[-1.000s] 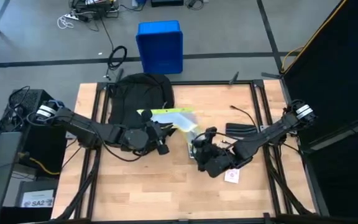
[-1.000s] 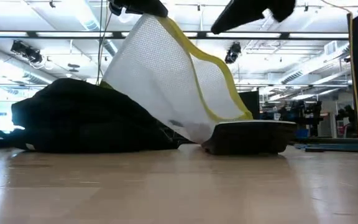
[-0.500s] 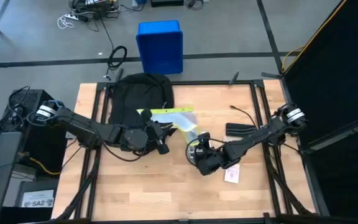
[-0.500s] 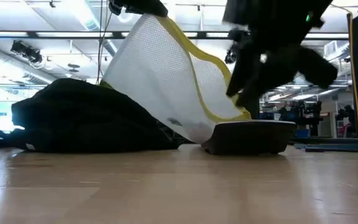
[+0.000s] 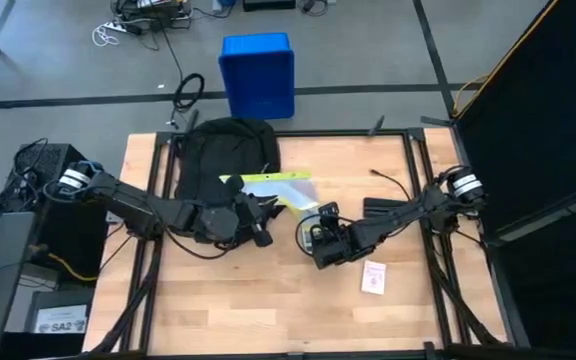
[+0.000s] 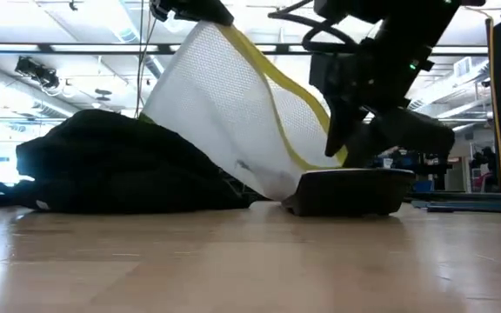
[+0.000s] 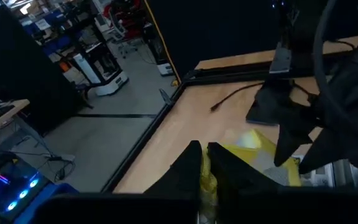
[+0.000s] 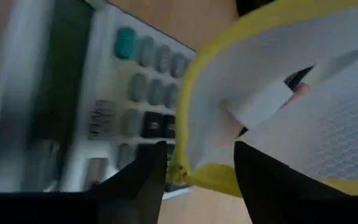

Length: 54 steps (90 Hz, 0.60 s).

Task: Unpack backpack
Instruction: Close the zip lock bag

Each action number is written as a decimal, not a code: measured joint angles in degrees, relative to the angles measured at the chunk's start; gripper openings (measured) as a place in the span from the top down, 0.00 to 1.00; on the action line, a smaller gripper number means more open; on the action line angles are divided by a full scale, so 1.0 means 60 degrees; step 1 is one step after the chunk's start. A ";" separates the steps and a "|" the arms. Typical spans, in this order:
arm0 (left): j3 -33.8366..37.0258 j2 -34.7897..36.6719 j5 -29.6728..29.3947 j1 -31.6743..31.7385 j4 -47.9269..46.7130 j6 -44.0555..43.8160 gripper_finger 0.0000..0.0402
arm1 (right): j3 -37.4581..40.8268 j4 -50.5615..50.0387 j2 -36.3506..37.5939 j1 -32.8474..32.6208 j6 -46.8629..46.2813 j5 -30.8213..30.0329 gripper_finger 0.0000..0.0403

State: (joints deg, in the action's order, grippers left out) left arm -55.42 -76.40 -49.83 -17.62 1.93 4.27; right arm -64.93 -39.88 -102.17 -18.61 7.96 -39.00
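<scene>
**A:** High view first: where does the backpack (image 5: 223, 160) sit, and why there?

**B:** It lies slumped at the far side of the wooden table (image 5: 268, 310), just left of middle, mouth toward the arms. I'd judge that keeps its opening within reach of both while things come out.

**A:** And the white mesh pouch (image 5: 286, 190) with the yellow trim?

**B:** Half out, stretched from the backpack toward the table's middle. In the low view it slopes from a raised corner down to a flat dark device (image 6: 348, 191), apparently a calculator, on the table.

**A:** Who holds the high corner?

**B:** The left gripper (image 5: 260, 212), clenched on the yellow edge; its wrist view shows the fingers (image 7: 190, 163) pinched together with yellow between them. Lifting that end probably keeps the pouch taut and clear of the bag.

**A:** The right gripper (image 5: 313, 235)?

**B:** At the pouch's low end, over the keypad. Its fingers (image 8: 143, 180) stand apart, straddling the yellow hem, gripping nothing as far as I can see. It looks poised to take that end.

**A:** Anything else?

**B:** A small white card (image 5: 373, 280) lies near the right arm, apart from all this.
</scene>
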 joint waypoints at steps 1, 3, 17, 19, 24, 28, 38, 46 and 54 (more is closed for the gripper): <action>0.0000 0.0000 -0.0002 0.0002 0.0000 0.0000 1.00 | 0.0000 0.0005 0.0000 0.0020 0.0018 -0.0019 0.61; 0.0000 0.0000 -0.0003 -0.0001 -0.0003 0.0001 1.00 | 0.0000 0.0036 0.0004 0.0093 0.0102 -0.0026 0.61; 0.0000 0.0000 -0.0003 -0.0001 0.0045 0.0026 1.00 | 0.0000 0.0138 0.0004 0.0476 0.0414 0.0076 0.64; 0.0000 0.0000 -0.0003 -0.0001 0.0045 0.0029 1.00 | 0.0000 0.0132 0.0004 0.0533 0.0439 0.0101 0.64; 0.0000 0.0000 -0.0003 -0.0001 0.0062 0.0058 1.00 | 0.0000 0.0145 0.0004 0.0669 0.0450 0.0243 0.65; 0.0000 0.0000 0.0000 -0.0001 0.0089 0.0101 1.00 | 0.0000 0.0147 0.0004 0.0775 0.0454 0.0454 0.65; 0.0000 0.0000 0.0001 -0.0001 0.0204 0.0242 1.00 | 0.0000 0.0451 0.0004 0.1051 0.0454 0.0882 0.67; 0.0000 0.0000 -0.0003 0.0003 0.0247 0.0248 1.00 | 0.0000 0.0814 0.0004 0.1205 0.0457 0.1100 0.69; 0.0000 0.0000 0.0001 0.0003 0.0244 0.0248 1.00 | 0.0000 0.1007 0.0004 0.1365 0.0458 0.1190 0.72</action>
State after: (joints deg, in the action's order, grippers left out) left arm -55.42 -76.40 -49.82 -17.61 3.40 5.76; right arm -64.93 -33.84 -102.15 -10.43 10.70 -31.86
